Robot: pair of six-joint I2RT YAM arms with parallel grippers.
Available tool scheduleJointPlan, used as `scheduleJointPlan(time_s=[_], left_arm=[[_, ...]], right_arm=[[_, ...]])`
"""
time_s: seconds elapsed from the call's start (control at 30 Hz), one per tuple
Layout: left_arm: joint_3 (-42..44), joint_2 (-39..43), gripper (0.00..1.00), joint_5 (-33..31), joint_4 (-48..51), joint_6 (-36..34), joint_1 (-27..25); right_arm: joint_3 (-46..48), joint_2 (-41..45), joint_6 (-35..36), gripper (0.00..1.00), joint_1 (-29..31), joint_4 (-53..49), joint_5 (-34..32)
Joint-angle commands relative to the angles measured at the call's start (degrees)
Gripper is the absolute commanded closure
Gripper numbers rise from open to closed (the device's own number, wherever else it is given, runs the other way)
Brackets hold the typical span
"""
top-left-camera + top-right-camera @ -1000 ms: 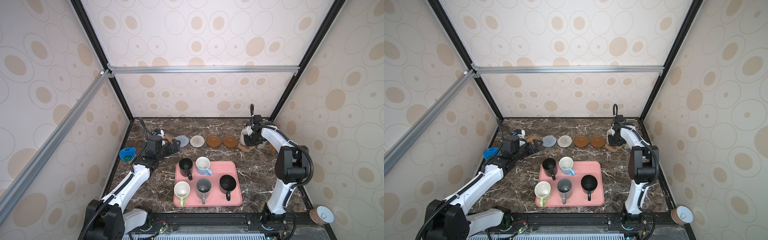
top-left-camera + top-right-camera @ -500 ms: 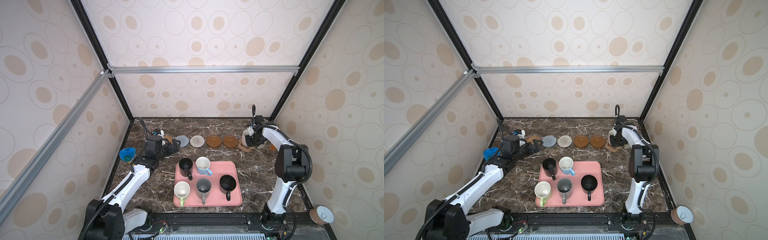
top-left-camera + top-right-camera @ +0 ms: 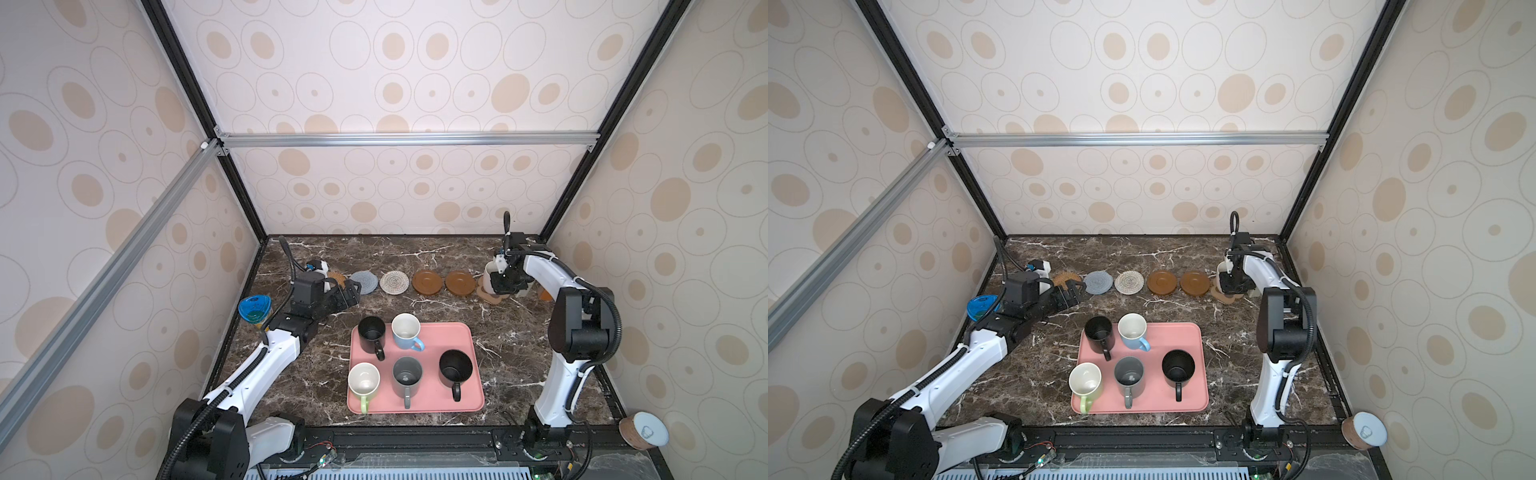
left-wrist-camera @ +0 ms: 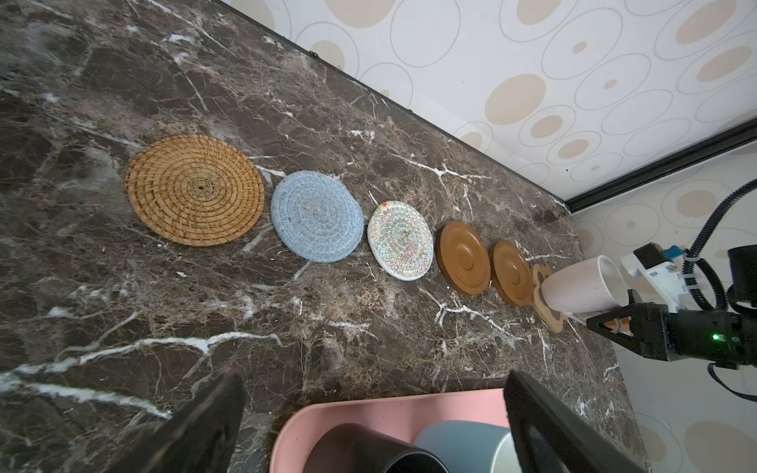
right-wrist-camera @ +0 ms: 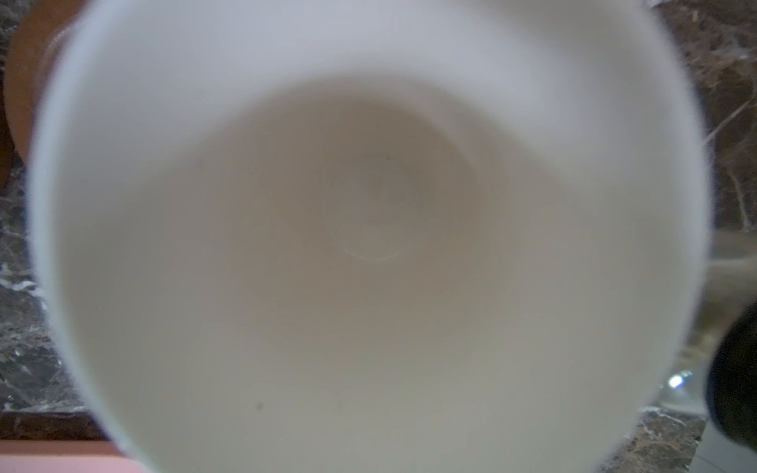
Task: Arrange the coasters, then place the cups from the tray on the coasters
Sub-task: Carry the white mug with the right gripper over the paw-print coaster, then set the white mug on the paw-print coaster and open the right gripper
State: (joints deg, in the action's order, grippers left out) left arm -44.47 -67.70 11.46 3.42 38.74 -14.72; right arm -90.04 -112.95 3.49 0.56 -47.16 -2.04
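Coasters lie in a row at the back: tan rattan (image 4: 194, 189), blue-grey (image 3: 364, 282), cream (image 3: 394, 282), two brown discs (image 3: 426, 282) (image 3: 460, 283), and a paw-shaped one (image 3: 487, 296). On the paw one stands a pale pink cup (image 3: 490, 272) (image 4: 581, 286), with my right gripper (image 3: 500, 284) shut on its handle side. Its white inside (image 5: 368, 245) fills the right wrist view. The pink tray (image 3: 451, 330) holds two black cups (image 3: 371, 330) (image 3: 456, 368), a light blue (image 3: 405, 330), a grey (image 3: 407, 376) and a light green one (image 3: 364, 382). My left gripper (image 3: 351, 291) (image 4: 375, 393) hangs open and empty between the rattan coaster and the tray's back left corner.
An open blue bowl (image 3: 254, 307) stands by the left wall beside my left arm. A brown can with a pale lid (image 3: 643, 430) sits outside the frame at the front right. The walls are close behind the coaster row and beside my right arm.
My right arm has shifted very slightly with the pink cup staying at the paw-shaped coaster. The left arm has not moved.
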Motion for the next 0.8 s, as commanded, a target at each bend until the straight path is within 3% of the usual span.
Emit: scheduleJointPlan(time_s=[0.0,0.4,0.77], left_arm=[[0.05,1.01,0.00,-0.13,-1.14,0.78,0.46],[0.42,1.69,0.00,-0.30,-1.15,0.94,0.41],[0.05,1.78,0.00,-1.20,-1.05,0.62,0.46]], right_arm=[[-1.02,-1.04,0.20,0.88,-0.38,0.84,-0.11],[-1.29,0.15,-0.18,0.58,-0.47,-0.29,-0.04],[0.64,8.00,-2.34,0.46,-0.45,-1.08,1.15]])
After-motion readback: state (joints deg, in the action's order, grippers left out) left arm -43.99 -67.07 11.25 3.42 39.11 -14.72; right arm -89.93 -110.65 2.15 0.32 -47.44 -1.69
